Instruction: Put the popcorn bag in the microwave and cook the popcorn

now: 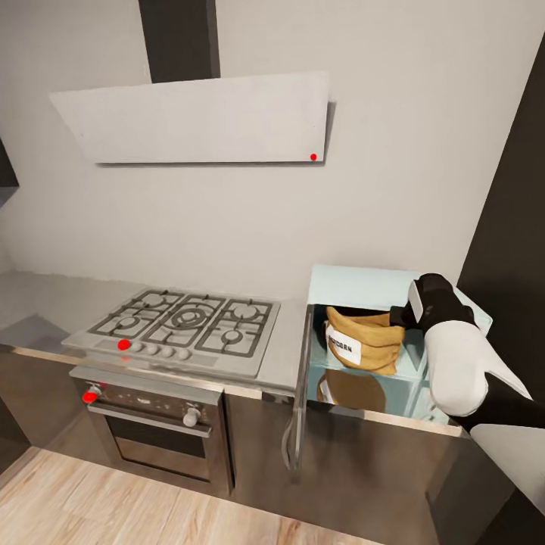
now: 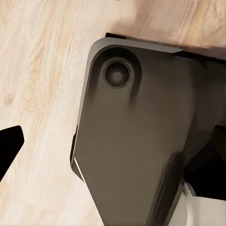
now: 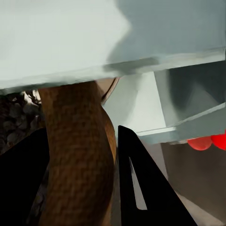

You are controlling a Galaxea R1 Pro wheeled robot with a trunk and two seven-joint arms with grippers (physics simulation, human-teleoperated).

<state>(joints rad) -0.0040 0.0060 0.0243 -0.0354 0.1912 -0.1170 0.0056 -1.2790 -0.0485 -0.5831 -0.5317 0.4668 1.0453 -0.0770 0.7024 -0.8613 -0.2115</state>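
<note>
Head view shows the popcorn bag [image 1: 369, 338] inside the open microwave [image 1: 356, 284], its white label [image 1: 344, 347] tilted, the black lettering too blurred to read fully. White and black, the right arm [image 1: 462, 371] reaches in from the side, the right gripper [image 1: 403, 314] at the bag's rolled rim. From the right wrist, that thick burlap rim [image 3: 80, 155] sits clamped between the two black fingers [image 3: 146, 188]. Beside the left wrist lies the wood floor [image 2: 42, 94]; the left gripper's fingers cannot be judged
</note>
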